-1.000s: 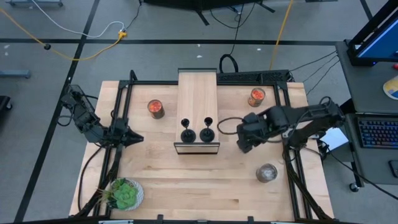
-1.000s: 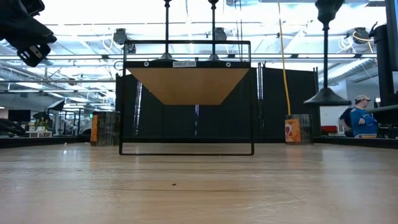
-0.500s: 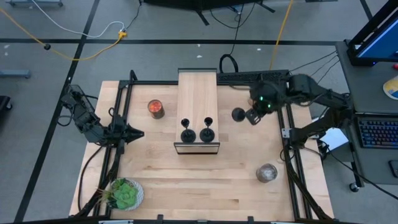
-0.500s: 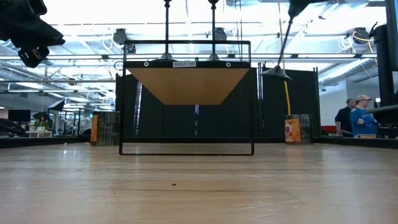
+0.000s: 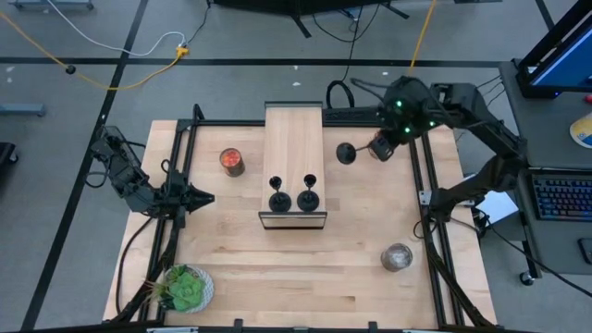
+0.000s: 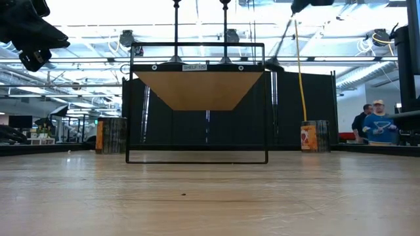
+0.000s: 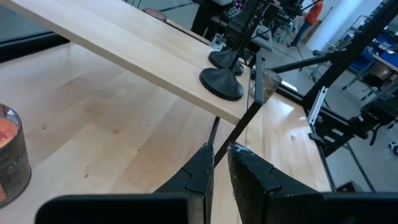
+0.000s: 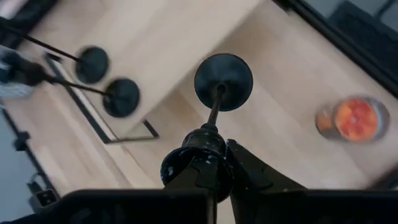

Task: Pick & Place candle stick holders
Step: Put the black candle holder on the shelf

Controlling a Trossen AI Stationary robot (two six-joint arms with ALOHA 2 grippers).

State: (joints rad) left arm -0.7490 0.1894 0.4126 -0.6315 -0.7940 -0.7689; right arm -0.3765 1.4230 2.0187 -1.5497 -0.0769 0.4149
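Note:
Two black candle stick holders [image 5: 279, 199] [image 5: 309, 195] stand on their round bases at the near end of the raised wooden shelf [image 5: 294, 139]. My right gripper [image 5: 377, 148] is high over the table's far right, to the right of the shelf. It is shut on a third black holder [image 5: 348, 153], which also shows in the low view [image 6: 281, 40]. My left gripper [image 5: 200, 198] is slightly open and empty at the table's left; in its wrist view [image 7: 219, 167] it points toward the shelf. My right gripper pinches the holder's cup end [image 8: 200, 149] between its two fingers. The stem [image 8: 214, 112] and round base [image 8: 223, 81] stick out past the fingertips. The holder is lifted clear and tilted, its base toward the shelf and slanting down.
A jar with orange contents [image 5: 231, 162] stands left of the shelf; another [image 8: 354, 118] stands at the far right below my right gripper. A clear greyish jar [image 5: 397, 257] stands near right, a green plant [image 5: 185, 289] near left. A black frame [image 5: 425, 185] edges the table. People [image 6: 374, 124] stand in the room behind.
My right gripper has risen and gone toward the table's far edge with the third holder. The holder has tipped from upright to slanting, its base swinging toward the shelf.

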